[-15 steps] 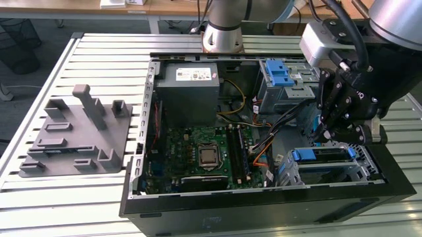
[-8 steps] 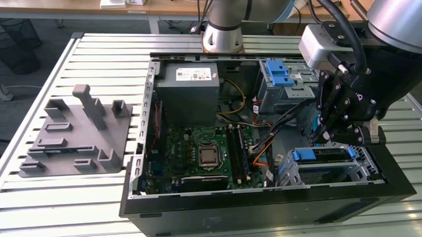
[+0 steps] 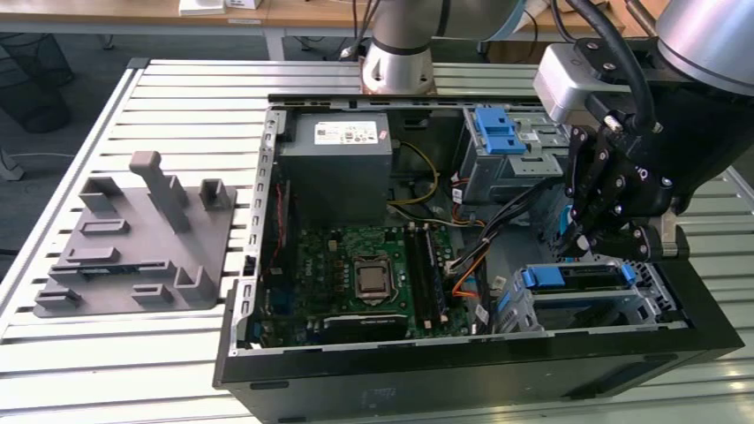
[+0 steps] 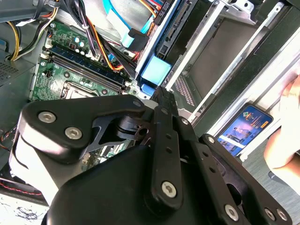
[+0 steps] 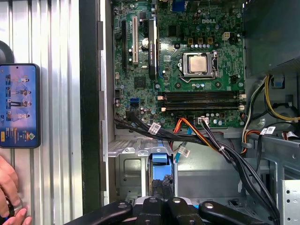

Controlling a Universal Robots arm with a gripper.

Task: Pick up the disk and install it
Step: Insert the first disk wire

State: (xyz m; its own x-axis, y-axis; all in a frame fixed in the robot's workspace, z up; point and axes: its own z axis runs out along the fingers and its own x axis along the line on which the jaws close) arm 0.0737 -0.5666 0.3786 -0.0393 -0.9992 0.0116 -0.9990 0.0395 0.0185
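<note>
Gripper [image 3: 577,246] hangs low over the open case [image 3: 471,367], at the exterior view's right, with its tip just at the disk [image 3: 577,276]. Disk sits in the cage [image 3: 659,305] in the near corner of the case, between the metal walls, with its blue rail end turned up toward the gripper. I judge it stands so because the rails must slide along the cage walls, and the blue end is the only part reachable from above. In the first wrist view the gripper [image 5: 161,185] is straight over the disk [image 5: 159,159], touching or nearly so. It is closed, but whether it has real hold of the disk, I cannot tell, as its own body covers that place. How deep the disk is seated I cannot tell either, but it looks mostly in. Case lies on its side w/ the open side up, prob. so the arm can reach in from above. Cables [image 5: 215,145] run from the board [image 3: 365,274] close past the cage, just beside the disk, not over it. Grey holder [image 3: 130,247] stands on the table [image 3: 118,353] well apart, at the exterior view's left. Outside the case wall a phone [image 5: 18,105] lies on the table, and a person's hand [image 5: 9,197] is near it, apart from the arm's work.
</note>
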